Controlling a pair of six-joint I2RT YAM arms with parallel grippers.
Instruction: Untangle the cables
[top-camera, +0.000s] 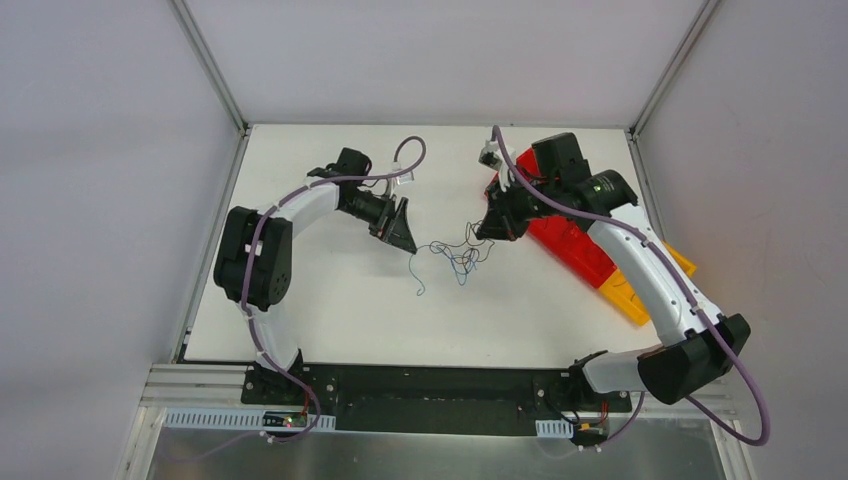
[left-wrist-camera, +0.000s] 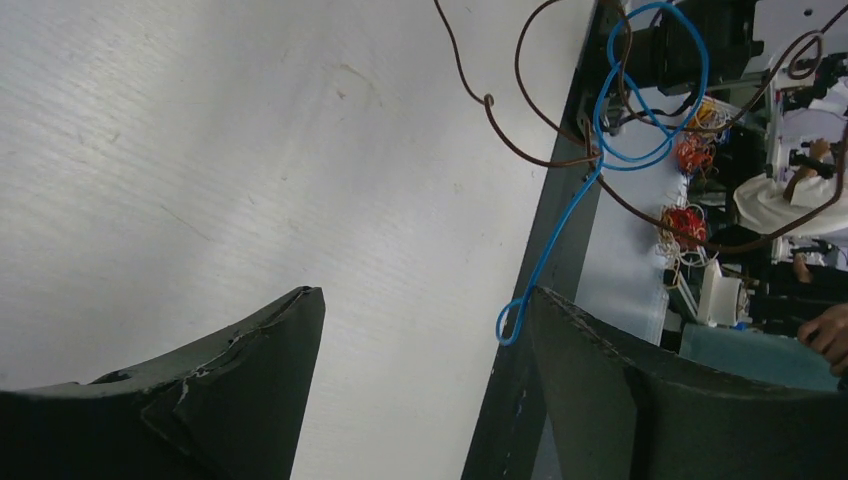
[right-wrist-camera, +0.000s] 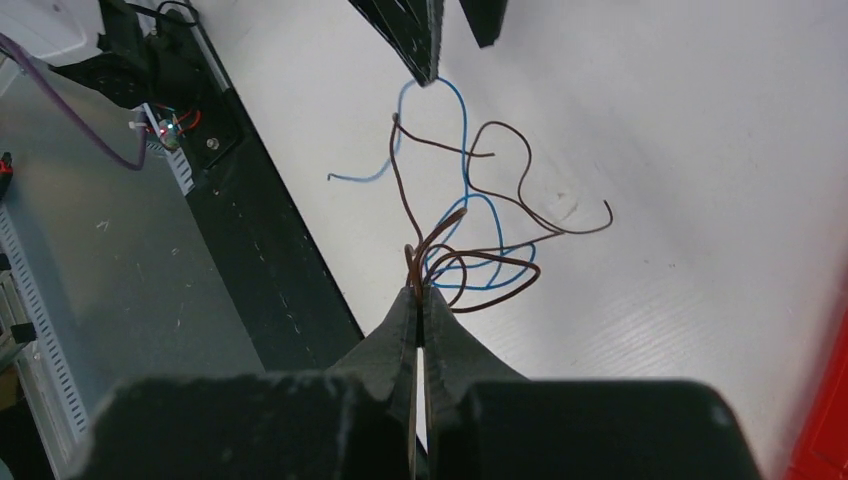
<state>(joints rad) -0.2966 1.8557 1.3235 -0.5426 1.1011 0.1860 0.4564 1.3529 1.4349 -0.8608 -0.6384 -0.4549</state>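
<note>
The cables (top-camera: 455, 255) are thin brown and blue wires in a loose tangle hanging above the white table (top-camera: 330, 310), between my two grippers. One blue strand (top-camera: 420, 285) trails toward the near edge. My right gripper (top-camera: 482, 232) is shut on a bunch of brown wires (right-wrist-camera: 470, 205), pinched at its tips (right-wrist-camera: 419, 288); blue loops (right-wrist-camera: 490, 270) lie just beyond. My left gripper (top-camera: 411, 247) is open with its jaws wide apart (left-wrist-camera: 422, 295). A small loop of the blue wire (left-wrist-camera: 512, 325) sits beside its right fingertip (left-wrist-camera: 545, 305), and nothing is between the fingers.
A red bin (top-camera: 570, 240) and a yellow one (top-camera: 625, 290) lie at the right under the right arm. A dark rail (top-camera: 420, 385) runs along the table's near edge. Aluminium posts (top-camera: 215, 75) frame the back corners.
</note>
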